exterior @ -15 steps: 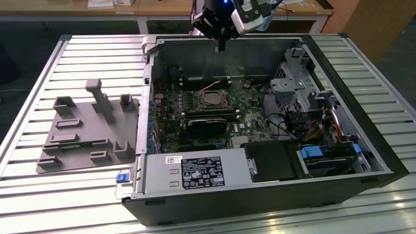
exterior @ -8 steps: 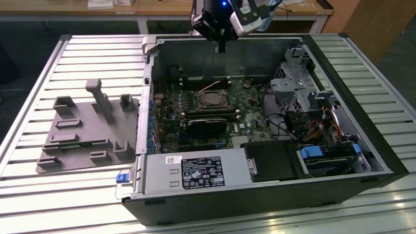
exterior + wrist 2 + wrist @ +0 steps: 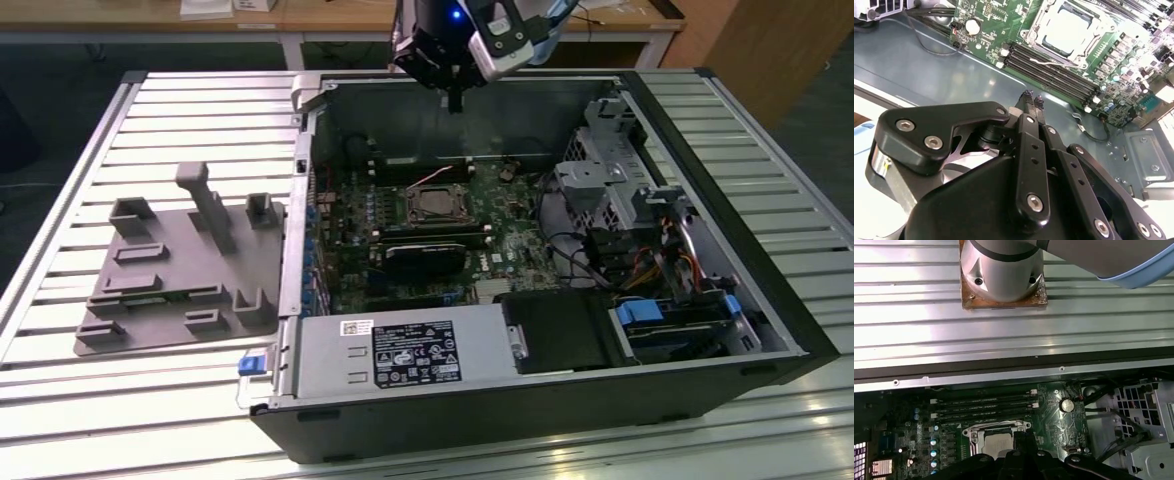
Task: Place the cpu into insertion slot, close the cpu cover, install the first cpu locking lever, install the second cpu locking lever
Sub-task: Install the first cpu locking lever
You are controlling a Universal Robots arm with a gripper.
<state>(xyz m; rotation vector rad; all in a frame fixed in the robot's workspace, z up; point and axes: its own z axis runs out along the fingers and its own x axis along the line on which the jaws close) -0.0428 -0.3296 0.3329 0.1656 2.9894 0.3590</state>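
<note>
The cpu (image 3: 1066, 30) is a pale square chip lying in the insertion slot (image 3: 434, 207) on the green board, also seen in the first wrist view as the cpu (image 3: 996, 443). The silvery cpu cover (image 3: 1036, 31) lies flat as a frame around the chip. I cannot make out how the locking levers stand. My gripper (image 3: 454, 100) hangs just inside the case's far wall, well clear of the slot. In the second wrist view the gripper (image 3: 1033, 96) is shut, with its black fingertips together and nothing between them.
The open computer case (image 3: 307, 150) lies on a slatted metal table. A grey moulded fixture (image 3: 174, 270) sits at the exterior view's left. A black card (image 3: 434, 255) lies just in front of the slot. Long memory slots (image 3: 1054, 70), cables (image 3: 587, 255) and a power supply (image 3: 400, 355) crowd the case.
</note>
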